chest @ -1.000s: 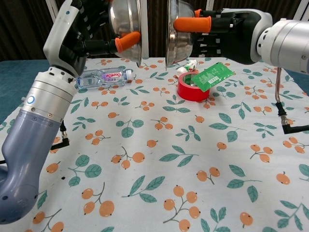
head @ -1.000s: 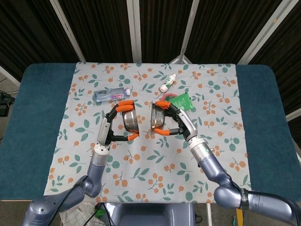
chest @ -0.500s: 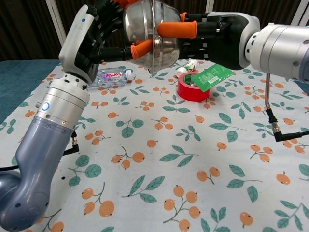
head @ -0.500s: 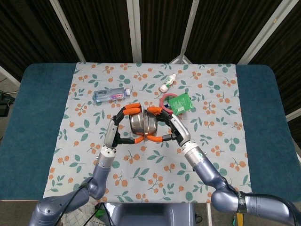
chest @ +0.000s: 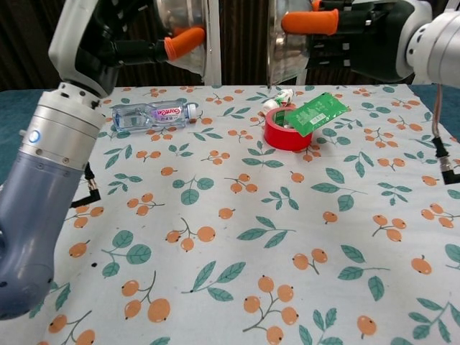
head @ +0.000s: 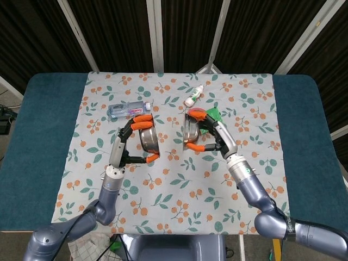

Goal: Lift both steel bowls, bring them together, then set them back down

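Two steel bowls hang in the air above the floral cloth, tipped on edge with their rims facing each other and a clear gap between them. My left hand (head: 129, 142) grips the left bowl (head: 148, 140), orange fingertips wrapped over its rim; in the chest view this left bowl (chest: 188, 34) sits at the top left under my left hand (chest: 118, 36). My right hand (head: 211, 135) holds the right bowl (head: 190, 132), also seen as the right bowl (chest: 286, 43) at the top of the chest view with my right hand (chest: 359, 36) behind it.
A water bottle (head: 128, 110) lies at the back left of the cloth. A red tape roll (chest: 286, 129) with a green packet (chest: 315, 111) on it sits under the right bowl. A small white bottle (head: 194, 96) lies farther back.
Half a second ago the two bowls met rim to rim at the centre. Both hands have since drawn apart sideways, opening a gap between the bowls.
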Available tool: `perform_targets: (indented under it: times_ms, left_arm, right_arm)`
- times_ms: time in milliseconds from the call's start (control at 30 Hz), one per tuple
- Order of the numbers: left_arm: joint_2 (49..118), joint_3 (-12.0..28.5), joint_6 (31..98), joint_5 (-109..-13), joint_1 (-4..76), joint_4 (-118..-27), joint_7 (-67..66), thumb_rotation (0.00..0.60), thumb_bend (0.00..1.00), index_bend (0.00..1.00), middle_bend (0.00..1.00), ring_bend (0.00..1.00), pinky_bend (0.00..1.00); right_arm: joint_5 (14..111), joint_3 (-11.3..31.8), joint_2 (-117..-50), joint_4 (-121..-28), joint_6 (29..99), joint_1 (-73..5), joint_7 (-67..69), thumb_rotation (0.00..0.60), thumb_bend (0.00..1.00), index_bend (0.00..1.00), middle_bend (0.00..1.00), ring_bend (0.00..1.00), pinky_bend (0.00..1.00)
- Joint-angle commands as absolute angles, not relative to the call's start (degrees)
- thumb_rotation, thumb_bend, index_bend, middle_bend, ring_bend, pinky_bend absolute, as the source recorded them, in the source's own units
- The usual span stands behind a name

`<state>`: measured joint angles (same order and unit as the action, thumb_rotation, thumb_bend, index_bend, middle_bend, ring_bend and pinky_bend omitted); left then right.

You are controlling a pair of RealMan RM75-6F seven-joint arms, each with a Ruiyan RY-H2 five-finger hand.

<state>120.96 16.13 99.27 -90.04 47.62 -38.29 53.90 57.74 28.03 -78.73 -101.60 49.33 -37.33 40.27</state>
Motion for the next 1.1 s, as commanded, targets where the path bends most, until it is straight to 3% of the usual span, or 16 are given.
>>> perform_targets:
  times_ms: [33, 267, 433, 567, 833, 1100]
  left_arm:
    - [115.0, 15.6, 98.5, -89.9, 45.4, -43.6, 44.8, 0.6, 0.01, 0.38, 0.29, 0.23, 0.47]
    - [102.2, 14.5, 84.9, -81.8, 40.9, -61.8, 11.5, 0.6, 0.0, 0.39, 0.3, 0.24, 0.49]
    - [92.5, 16.6, 76.7, -66.4, 37.3, -81.0, -14.7, 0.6, 0.0, 0.38, 0.31, 0.24, 0.49]
    - [89.3, 18.0, 74.2, -56.5, 36.6, -88.9, -24.8, 0.6, 0.0, 0.37, 0.31, 0.24, 0.49]
    - [87.5, 18.4, 64.0, -38.7, 38.5, -92.0, -32.2, 0.6, 0.0, 0.33, 0.31, 0.24, 0.48]
    - [91.3, 19.2, 59.8, -36.2, 42.0, -88.0, -31.1, 0.6, 0.0, 0.33, 0.31, 0.24, 0.48]
  right_arm:
    - [60.5, 27.8, -76.4, -100.2, 49.9, -36.2, 39.0, 0.6, 0.13, 0.36, 0.32, 0.39, 0.24]
    - [69.0, 23.1, -73.2, -95.1, 55.6, -35.7, 22.7, 0.6, 0.13, 0.37, 0.32, 0.39, 0.24]
    - [73.0, 18.6, -73.3, -92.0, 58.3, -36.3, 7.6, 0.6, 0.13, 0.37, 0.32, 0.39, 0.24]
    - [76.6, 15.1, -74.6, -89.2, 58.9, -37.2, -1.5, 0.6, 0.13, 0.38, 0.32, 0.39, 0.24]
    - [78.6, 10.9, -79.6, -82.7, 58.6, -38.5, -14.7, 0.6, 0.13, 0.38, 0.32, 0.39, 0.24]
    - [77.8, 10.0, -84.1, -77.0, 58.1, -39.7, -20.3, 0.6, 0.13, 0.38, 0.32, 0.39, 0.24]
